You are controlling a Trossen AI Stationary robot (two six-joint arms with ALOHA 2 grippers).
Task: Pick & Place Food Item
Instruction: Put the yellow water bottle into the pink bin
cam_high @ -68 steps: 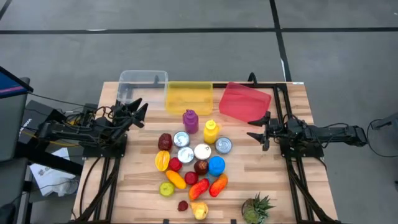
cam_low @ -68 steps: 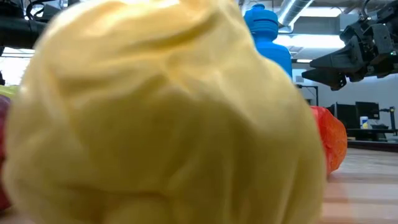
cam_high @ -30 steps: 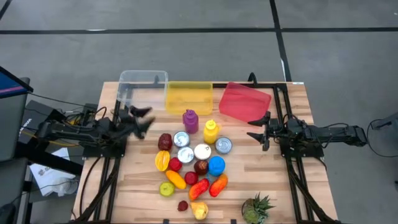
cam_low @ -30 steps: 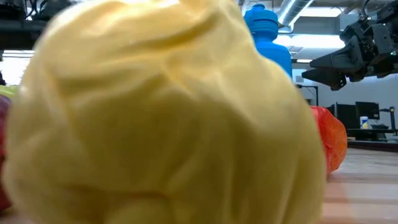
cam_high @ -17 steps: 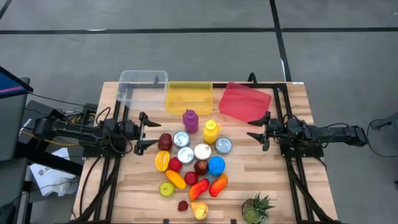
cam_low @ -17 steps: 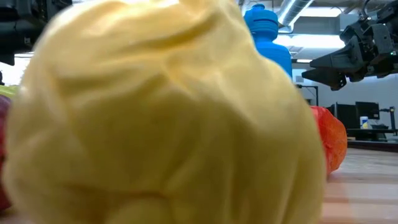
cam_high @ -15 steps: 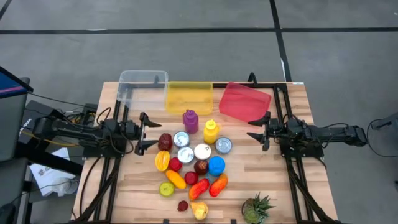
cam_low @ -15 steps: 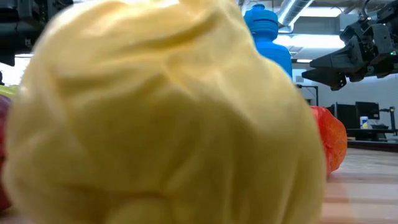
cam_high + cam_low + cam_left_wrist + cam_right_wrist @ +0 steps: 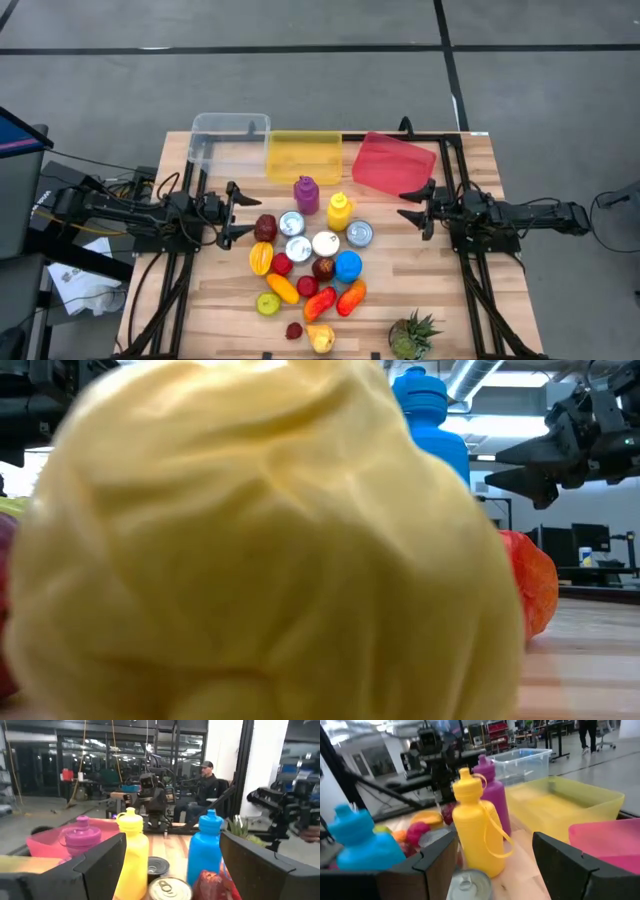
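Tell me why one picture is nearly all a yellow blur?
Low view: a yellow fruit sits right against the lens, out of focus, hiding most of the table; only the blue bottle, a red-orange food item and right gripper show sharply. High view: everything is evenly lit and clear.

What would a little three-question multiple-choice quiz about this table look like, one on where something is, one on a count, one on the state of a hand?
1. Where does the pineapple stand?
A. inside the yellow bin
B. near the table's front edge, on the right arm's side
C. between the two bottles

2. How many bins line the far edge of the table?
A. one
B. three
C. five

3. How is the left hand at this moment?
A. open, holding nothing
C. shut on the purple bottle
B. shut on a can

Answers:
1 B: the high view shows it apart from the food pile, by the front edge.
2 B: a clear bin, a yellow bin and a red bin sit in a row.
3 A: its fingers stand apart beside the dark red fruit, with nothing between them.
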